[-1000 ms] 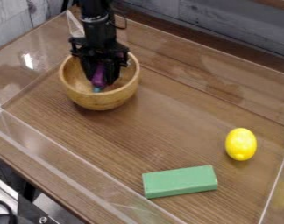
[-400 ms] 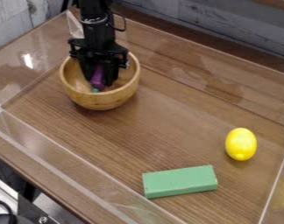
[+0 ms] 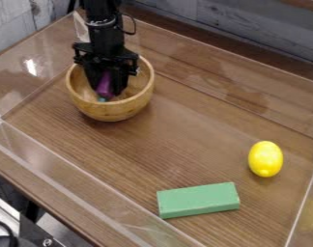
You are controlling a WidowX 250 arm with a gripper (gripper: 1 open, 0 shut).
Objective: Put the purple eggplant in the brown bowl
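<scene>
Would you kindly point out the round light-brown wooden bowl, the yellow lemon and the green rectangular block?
Round light-brown wooden bowl point(image 3: 121, 104): camera view, front outer wall.
Yellow lemon point(image 3: 265, 159): camera view, middle of its body.
Green rectangular block point(image 3: 198, 200): camera view, centre of its top face.

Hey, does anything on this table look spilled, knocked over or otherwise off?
Nothing stands out. The round wooden bowl sits upright with the purple eggplant inside, under the gripper; the yellow lemon and green block lie undisturbed.

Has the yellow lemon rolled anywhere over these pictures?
No. The yellow lemon sits at the same spot, right of and above the green block, apart from it as before.
</scene>
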